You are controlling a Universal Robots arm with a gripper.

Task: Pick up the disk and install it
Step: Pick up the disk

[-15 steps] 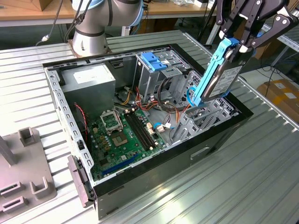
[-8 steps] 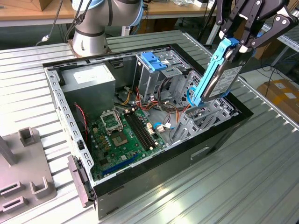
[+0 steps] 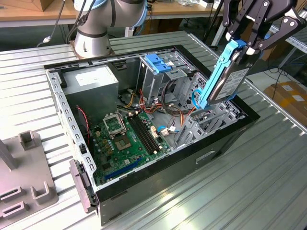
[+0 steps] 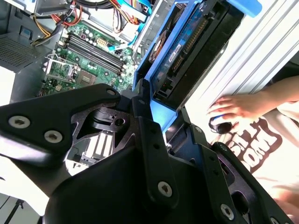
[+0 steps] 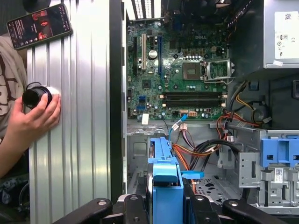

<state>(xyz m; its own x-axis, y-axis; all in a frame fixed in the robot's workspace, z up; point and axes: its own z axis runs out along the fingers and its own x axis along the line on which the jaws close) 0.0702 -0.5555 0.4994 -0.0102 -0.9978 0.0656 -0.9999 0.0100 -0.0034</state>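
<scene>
The disk, a silver drive in a blue plastic carrier frame, hangs tilted on edge over the end of the open computer case at the exterior view's right. My gripper is shut on the disk's upper end, its black fingers clamping the blue frame. The disk's lower end is just above the perforated metal bay inside the case. In the first wrist view the blue carrier rises between my fingers. In the second wrist view the disk shows its underside.
Inside the case are a green motherboard, a grey power-supply box, a drive cage with a blue latch and loose orange cables. A person's hand and a phone rest on the ribbed table. A grey fixture stands at the exterior view's left.
</scene>
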